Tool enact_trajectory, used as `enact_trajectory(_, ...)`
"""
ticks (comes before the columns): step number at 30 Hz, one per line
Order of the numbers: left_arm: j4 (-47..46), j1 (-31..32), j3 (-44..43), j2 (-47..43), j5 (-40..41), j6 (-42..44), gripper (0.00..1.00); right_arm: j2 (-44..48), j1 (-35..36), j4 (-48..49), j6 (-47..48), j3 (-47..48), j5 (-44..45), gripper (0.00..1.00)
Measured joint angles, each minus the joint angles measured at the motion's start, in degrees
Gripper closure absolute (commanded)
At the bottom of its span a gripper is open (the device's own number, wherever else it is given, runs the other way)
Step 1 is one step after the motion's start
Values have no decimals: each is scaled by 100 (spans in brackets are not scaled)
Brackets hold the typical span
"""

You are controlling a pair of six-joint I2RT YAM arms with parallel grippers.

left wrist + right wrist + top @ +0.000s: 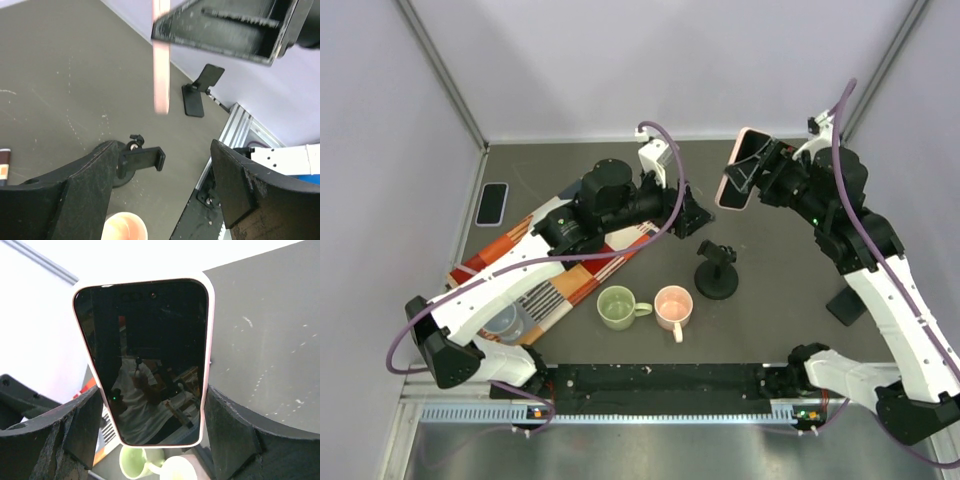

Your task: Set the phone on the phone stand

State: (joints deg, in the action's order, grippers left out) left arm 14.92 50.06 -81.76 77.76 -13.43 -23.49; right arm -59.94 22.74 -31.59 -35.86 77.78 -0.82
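A phone (736, 172) in a pink case is held up in the air, upright, with its dark screen (145, 355) facing the wrist camera. My right gripper (155, 412) is shut on its two long edges. The left wrist view shows the phone edge-on as a pink strip (161, 75). The phone stand (717, 270), black with a round base and a clamp head (142, 160), stands on the table below and in front of the phone. My left gripper (695, 215) hangs just behind the stand, open, with nothing between its fingers (95, 185).
A green mug (617, 307) and a pink mug (673, 305) stand near the stand's left. A second black stand (845, 305) sits at the right. A dark phone (492, 203) lies far left. A patterned mat (570, 280) lies under the left arm.
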Motion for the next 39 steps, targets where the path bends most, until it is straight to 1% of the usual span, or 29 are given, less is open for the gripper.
enact_trajectory(4, -337, 0, 0, 42, 87, -63, 26, 96, 208, 87, -286, -199, -11, 100)
enact_trajectory(10, -686, 2, -2, 356, -35, -216, 30, 262, 378, 243, -588, -496, -66, 100)
enact_trajectory(12, -758, 2, -2, 479, -63, -286, 34, 286, 385, 275, -660, -503, -98, 100)
enact_trajectory(14, -815, 2, -2, 546, -66, -350, 40, 313, 385, 308, -717, -503, -120, 100)
enact_trajectory(16, -890, 2, -2, 603, -66, -415, 43, 354, 389, 323, -761, -503, -151, 100)
enact_trajectory(17, -931, 2, -2, 621, -66, -446, 46, 378, 389, 328, -780, -503, -170, 100)
enact_trajectory(19, -1003, 2, -2, 658, -79, -533, 48, 435, 389, 337, -804, -514, -186, 100)
enact_trajectory(21, -1147, 2, -2, 706, -118, -636, 52, 509, 417, 396, -835, -584, -155, 100)
enact_trajectory(23, -1231, 2, -2, 761, -170, -741, 61, 535, 452, 415, -837, -638, -116, 100)
enact_trajectory(24, -1246, 2, -11, 796, -195, -798, 76, 542, 472, 422, -841, -667, -96, 100)
enact_trajectory(26, -1292, 15, -20, 855, -249, -894, 94, 540, 511, 415, -841, -723, -50, 100)
enact_trajectory(27, -1287, 26, -20, 872, -208, -835, 100, 540, 525, 413, -835, -758, 20, 100)
enact_trajectory(28, -1261, 37, -20, 892, -168, -859, 100, 540, 529, 407, -831, -789, 50, 100)
enact_trajectory(29, -1239, 35, -20, 905, -162, -870, 100, 544, 529, 400, -835, -809, 63, 95)
enact_trajectory(30, -1196, 33, -20, 905, -133, -885, 100, 544, 527, 407, -826, -828, 63, 77)
enact_trajectory(31, -1178, 20, -20, 901, -133, -918, 100, 544, 527, 415, -824, -848, 50, 66)
enact_trajectory(32, -1169, 9, -7, 885, -125, -931, 100, 544, 529, 420, -802, -848, 31, 54)
enact_trajectory(33, -1185, 9, 37, 855, -111, -931, 100, 544, 529, 413, -769, -848, -9, 35)
enact_trajectory(34, -1220, 11, 118, 780, -59, -929, 100, 544, 527, 345, -688, -848, 42, 26)
enact_trajectory(36, -1226, 11, 400, 533, 44, -901, 100, 551, 525, 330, -577, -859, -197, 10)
enact_trajectory(39, -1108, 0, 966, 74, 197, -846, 100, 603, 614, 326, -372, -863, -577, 5)
